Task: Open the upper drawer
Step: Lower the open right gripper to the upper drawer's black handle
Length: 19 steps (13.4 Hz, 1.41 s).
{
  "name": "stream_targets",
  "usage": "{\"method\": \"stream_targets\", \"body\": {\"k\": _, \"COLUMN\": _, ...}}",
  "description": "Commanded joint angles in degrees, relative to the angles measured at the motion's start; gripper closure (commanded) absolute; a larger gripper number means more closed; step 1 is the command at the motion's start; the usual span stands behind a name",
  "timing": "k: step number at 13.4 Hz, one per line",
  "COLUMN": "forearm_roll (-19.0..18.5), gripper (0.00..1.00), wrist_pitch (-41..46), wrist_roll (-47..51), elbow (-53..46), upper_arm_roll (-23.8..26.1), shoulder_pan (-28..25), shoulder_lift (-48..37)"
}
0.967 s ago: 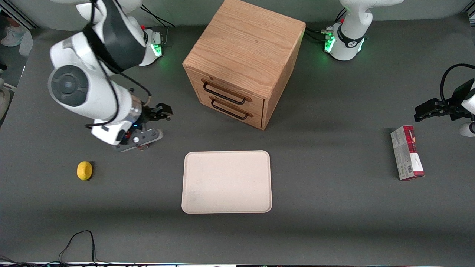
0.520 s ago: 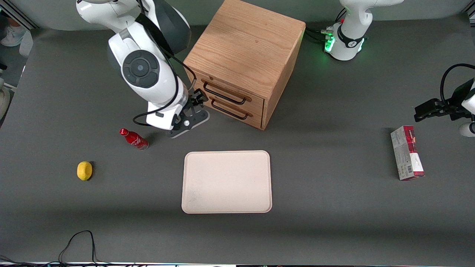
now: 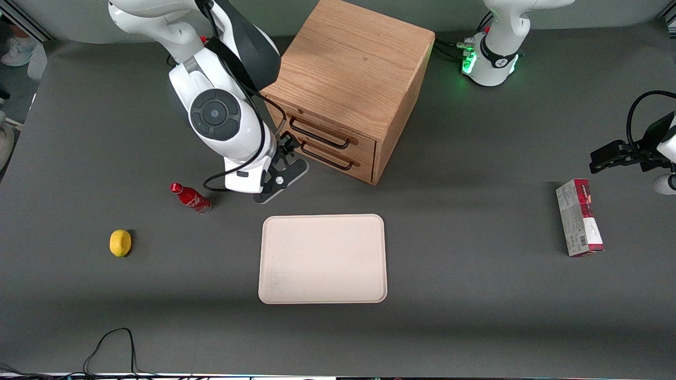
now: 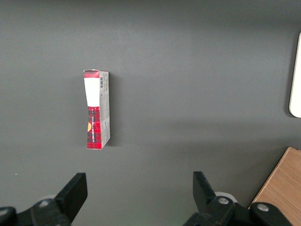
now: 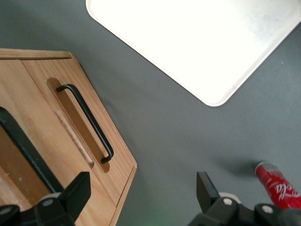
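Black two-finger gripper hung with fingers spread apart just in front of the oak cabinet, near the thin black wire handle of the light-wood upper drawer. I judged that grasping and pulling remained; this drawer was shut.

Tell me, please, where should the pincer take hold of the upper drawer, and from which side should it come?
Grip the thin black wire handle of the upper drawer, around the middle of its bar. It stands off the wood front, so a finger probably fits on each side. Come from in front of the cabinet, where the open pincer is now, beside the handles.
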<state>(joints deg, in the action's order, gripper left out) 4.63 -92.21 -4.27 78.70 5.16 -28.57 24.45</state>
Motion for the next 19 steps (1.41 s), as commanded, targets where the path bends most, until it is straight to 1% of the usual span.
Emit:
{"method": "stream_targets", "body": {"k": 1, "forearm_roll": 0.39, "gripper": 0.00, "wrist_pitch": 0.01, "wrist_roll": -1.71, "elbow": -1.71, "upper_arm_roll": 2.04, "shoulder_pan": -0.08, "shoulder_lift": 1.13}}
{"method": "stream_targets", "body": {"k": 5, "forearm_roll": 0.03, "gripper": 0.00, "wrist_pitch": 0.01, "wrist_roll": -1.53, "elbow": -1.71, "upper_arm_roll": 2.14, "shoulder_pan": -1.92, "shoulder_lift": 0.60}}
{"method": "stream_targets", "body": {"k": 7, "forearm_roll": -0.05, "gripper": 0.00, "wrist_pitch": 0.01, "wrist_roll": -1.45, "elbow": -1.62, "upper_arm_roll": 2.14, "shoulder_pan": -4.02, "shoulder_lift": 0.69}}
{"method": "stream_targets", "body": {"k": 8, "forearm_roll": -1.01, "gripper": 0.00, "wrist_pitch": 0.01, "wrist_roll": -1.45, "elbow": -1.45, "upper_arm_roll": 2.14, "shoulder_pan": -5.16, "shoulder_lift": 0.69}}
{"method": "stream_targets", "body": {"k": 10, "forearm_roll": -4.44, "gripper": 0.00, "wrist_pitch": 0.10, "wrist_roll": -1.53, "elbow": -1.44, "upper_arm_roll": 2.14, "shoulder_pan": -7.01, "shoulder_lift": 0.86}}
{"method": "stream_targets", "body": {"k": 12, "forearm_roll": -5.85, "gripper": 0.00, "wrist_pitch": 0.10, "wrist_roll": -1.80, "elbow": -1.36, "upper_arm_roll": 2.14, "shoulder_pan": -7.72, "shoulder_lift": 1.04}}
{"method": "stream_targets", "body": {"k": 16, "forearm_roll": -5.77, "gripper": 0.00, "wrist_pitch": 0.01, "wrist_roll": -2.06, "elbow": -1.01, "upper_arm_roll": 2.14, "shoulder_pan": -7.64, "shoulder_lift": 1.65}}
{"method": "stream_targets", "body": {"k": 19, "forearm_roll": -5.07, "gripper": 0.00, "wrist_pitch": -0.16, "wrist_roll": -5.84, "elbow": -0.30, "upper_arm_roll": 2.14, "shoulder_pan": -7.55, "shoulder_lift": 2.97}}
